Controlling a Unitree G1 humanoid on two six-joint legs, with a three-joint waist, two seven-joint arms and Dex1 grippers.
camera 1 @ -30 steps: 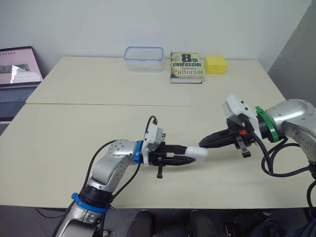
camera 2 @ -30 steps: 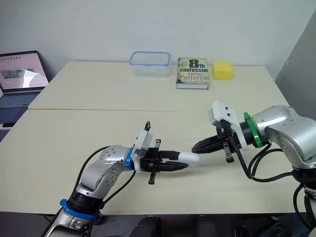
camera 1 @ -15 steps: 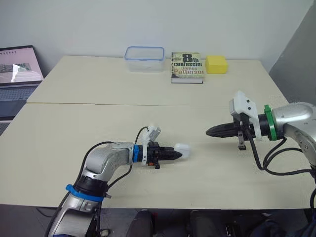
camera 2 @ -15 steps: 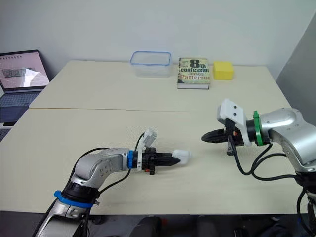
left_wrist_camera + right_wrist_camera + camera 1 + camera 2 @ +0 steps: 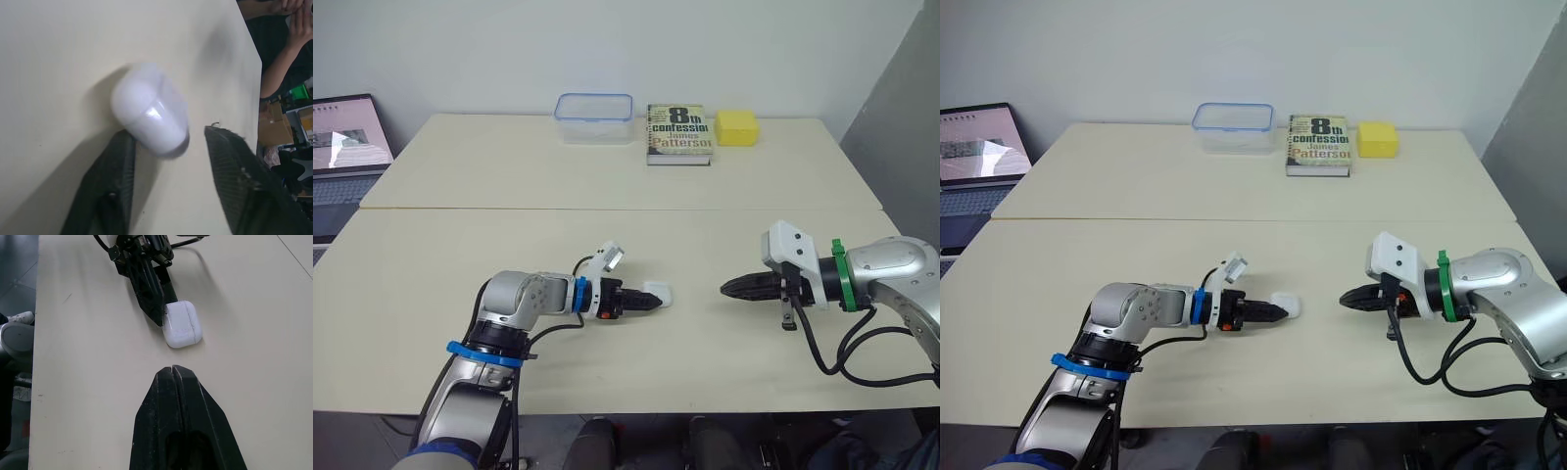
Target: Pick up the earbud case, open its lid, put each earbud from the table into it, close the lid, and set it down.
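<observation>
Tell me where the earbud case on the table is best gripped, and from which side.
Grip the earbud case across two opposite side walls, coming low along the table from the robot's left. It lies flat, lid shut, so only its sides offer opposing faces; the rounded corners would likely slip. The left tool is open right at it; the right tool is shut and apart.

The white rounded earbud case (image 5: 658, 294) lies flat, lid shut, on the table (image 5: 724, 215)
</observation>
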